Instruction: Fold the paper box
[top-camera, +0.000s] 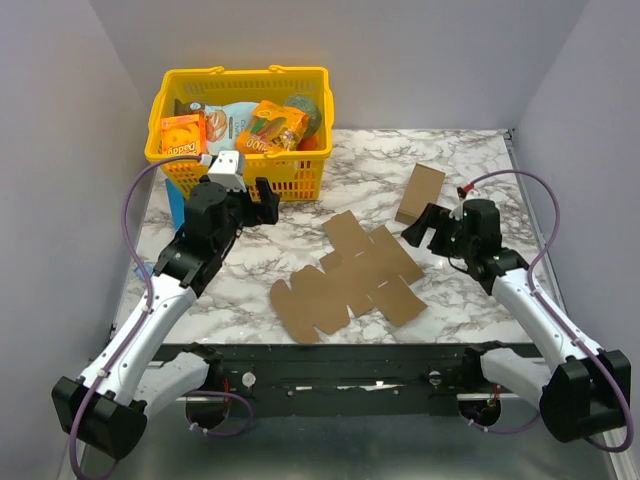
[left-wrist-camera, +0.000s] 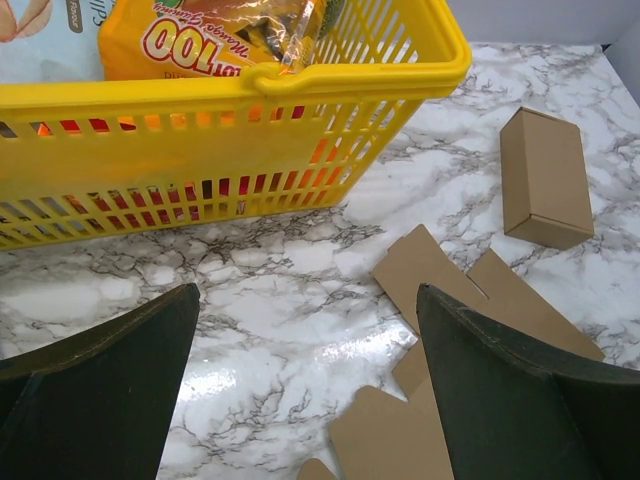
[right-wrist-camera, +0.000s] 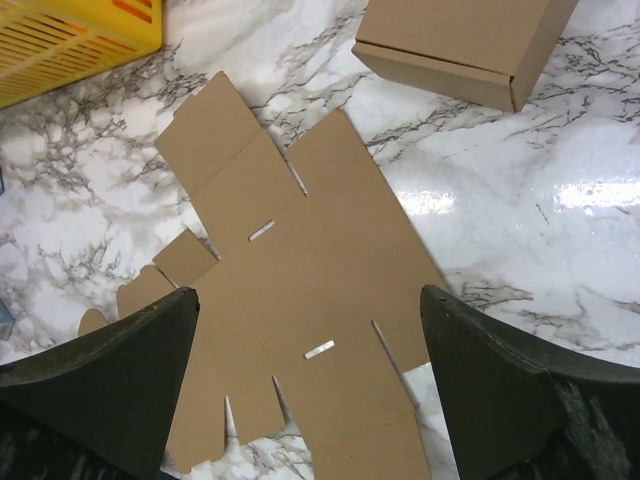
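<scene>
The paper box (top-camera: 350, 275) is a flat brown die-cut cardboard sheet with many flaps, lying unfolded on the marble table near the middle front. It shows in the right wrist view (right-wrist-camera: 300, 290) and partly in the left wrist view (left-wrist-camera: 440, 290). My left gripper (top-camera: 268, 203) is open and empty, hovering left of and behind the sheet, near the basket. My right gripper (top-camera: 418, 228) is open and empty, hovering at the sheet's right end.
A yellow basket (top-camera: 300, 178) with orange snack boxes stands at the back left; it also shows in the left wrist view (left-wrist-camera: 200, 150). A longer closed brown carton (top-camera: 420, 193) lies at the back right, behind my right gripper, and shows in both wrist views (left-wrist-camera: 545, 185) (right-wrist-camera: 460, 40).
</scene>
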